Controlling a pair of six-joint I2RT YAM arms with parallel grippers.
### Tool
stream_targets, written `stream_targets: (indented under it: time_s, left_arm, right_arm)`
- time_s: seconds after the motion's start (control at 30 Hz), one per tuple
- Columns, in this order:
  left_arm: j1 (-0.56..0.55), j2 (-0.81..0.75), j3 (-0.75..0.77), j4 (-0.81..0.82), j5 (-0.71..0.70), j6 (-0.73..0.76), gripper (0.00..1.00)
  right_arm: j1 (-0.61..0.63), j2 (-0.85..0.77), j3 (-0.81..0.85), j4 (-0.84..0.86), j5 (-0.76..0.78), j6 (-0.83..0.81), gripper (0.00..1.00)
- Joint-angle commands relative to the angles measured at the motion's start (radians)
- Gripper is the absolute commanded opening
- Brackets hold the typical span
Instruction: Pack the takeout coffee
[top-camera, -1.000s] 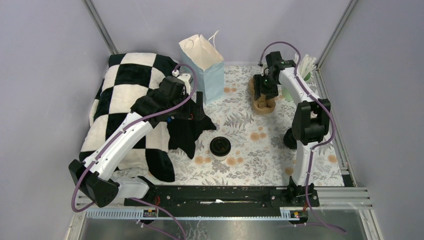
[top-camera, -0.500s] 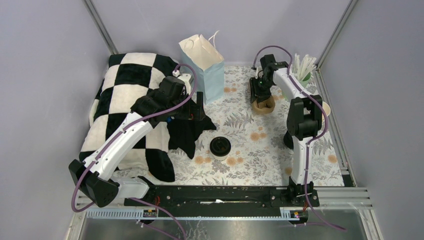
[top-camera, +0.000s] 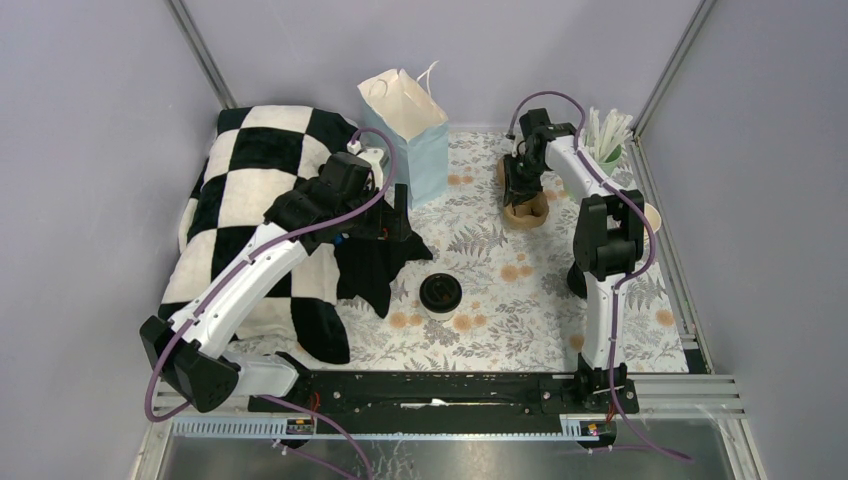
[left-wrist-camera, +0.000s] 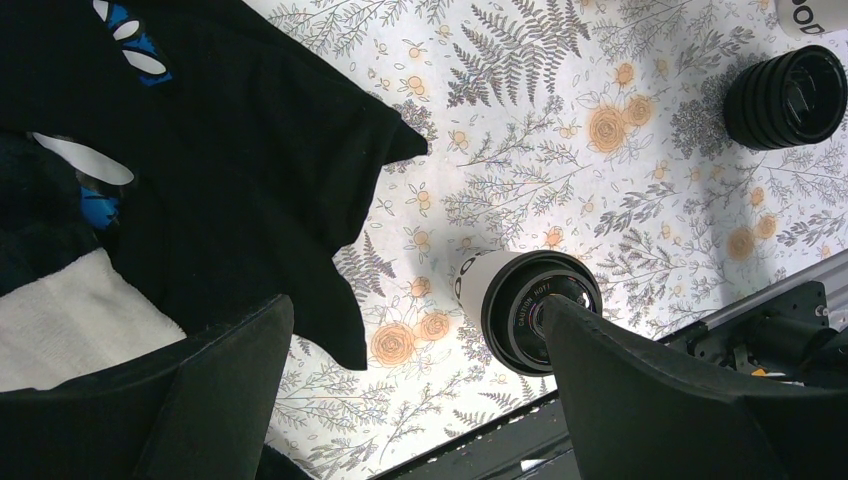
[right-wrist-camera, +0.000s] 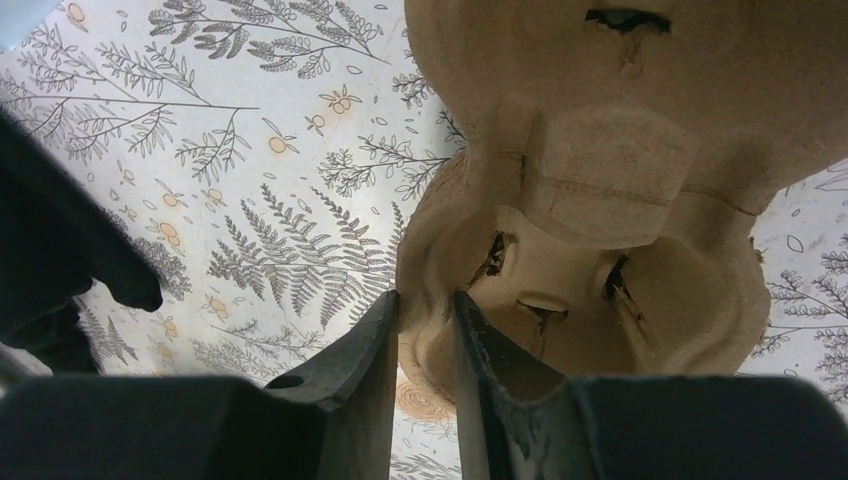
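**While the right gripper (top-camera: 522, 186) pinches the cup carrier (top-camera: 527, 211)**

Where the floral surface (top-camera: 500, 320) fills the centre of the overhead view, the takeout coffee (top-camera: 440, 293) stands upright, lid on, just right of the black cloth (top-camera: 370, 265). The left gripper (left-wrist-camera: 415, 300) hangs spread wide above the cloth edge, clear of the coffee. At upper right, the right gripper's narrowed fingers (right-wrist-camera: 375, 340) pinch the brown cup carrier's rim.

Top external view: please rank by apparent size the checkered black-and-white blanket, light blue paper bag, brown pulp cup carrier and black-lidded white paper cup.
1. Checkered black-and-white blanket
2. Light blue paper bag
3. Brown pulp cup carrier, partly hidden, and black-lidded white paper cup: too alike to rank.
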Motion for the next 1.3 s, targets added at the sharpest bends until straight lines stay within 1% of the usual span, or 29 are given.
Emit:
stream_targets:
  time_s: [0.0, 0.1, 0.2, 0.27, 0.33, 0.47, 0.57, 0.63, 0.8, 0.83, 0.9, 0.97, 1.03, 1.07, 1.13, 1.2, 1.27]
  left_arm:
    - [0.004, 0.002, 0.015, 0.039, 0.017, 0.001, 0.99]
    - [0.004, 0.002, 0.016, 0.039, 0.015, 0.002, 0.99]
    - [0.005, 0.003, 0.017, 0.04, 0.015, 0.001, 0.99]
    - [0.005, 0.004, 0.017, 0.041, 0.016, 0.002, 0.99]
    - [0.004, 0.006, 0.02, 0.041, 0.019, 0.003, 0.99]
    - [0.005, 0.005, 0.021, 0.041, 0.02, 0.004, 0.99]
    - [0.004, 0.005, 0.02, 0.041, 0.021, 0.005, 0.99]
    - [0.004, 0.003, 0.02, 0.041, 0.019, 0.005, 0.99]
    - [0.004, 0.003, 0.021, 0.041, 0.019, 0.007, 0.99]
    - [0.004, 0.003, 0.02, 0.041, 0.018, 0.007, 0.99]
    - [0.004, 0.005, 0.02, 0.041, 0.019, 0.008, 0.99]
    - [0.004, 0.007, 0.021, 0.041, 0.02, 0.007, 0.99]
    - [0.005, 0.01, 0.023, 0.041, 0.024, 0.006, 0.99]
    - [0.004, 0.011, 0.023, 0.041, 0.026, 0.005, 0.99]
    - [0.004, 0.011, 0.022, 0.04, 0.028, 0.005, 0.99]
    - [0.004, 0.009, 0.019, 0.041, 0.029, 0.005, 0.99]
    - [0.005, 0.007, 0.016, 0.041, 0.032, 0.005, 0.99]
  right_arm:
    - [0.01, -0.032, 0.008, 0.0, 0.089, 0.053, 0.0]
    - [0.015, -0.08, -0.015, 0.007, 0.172, 0.085, 0.0]
    - [0.038, -0.138, -0.059, 0.042, 0.338, 0.122, 0.0]
    - [0.048, -0.171, -0.105, 0.089, 0.393, 0.137, 0.0]
    - [0.058, -0.182, -0.106, 0.104, 0.428, 0.136, 0.0]
    - [0.064, -0.188, -0.092, 0.119, 0.424, 0.134, 0.0]
    - [0.066, -0.172, -0.056, 0.089, 0.438, 0.127, 0.0]
    - [0.066, -0.175, -0.068, 0.103, 0.439, 0.124, 0.0]
    - [0.08, -0.122, 0.001, 0.01, 0.382, 0.1, 0.0]
    - [0.088, -0.106, 0.026, -0.018, 0.388, 0.102, 0.05]
    - [0.105, -0.075, 0.061, -0.061, 0.41, 0.111, 0.22]
    - [0.118, -0.054, 0.078, -0.086, 0.42, 0.12, 0.35]
    - [0.129, -0.037, 0.088, -0.099, 0.436, 0.127, 0.5]
    - [0.13, -0.03, 0.092, -0.1, 0.446, 0.131, 0.54]
    - [0.13, -0.016, 0.113, -0.105, 0.462, 0.138, 0.58]
    - [0.13, -0.007, 0.132, -0.103, 0.44, 0.136, 0.62]
    - [0.129, 0.013, 0.155, -0.112, 0.43, 0.138, 0.62]
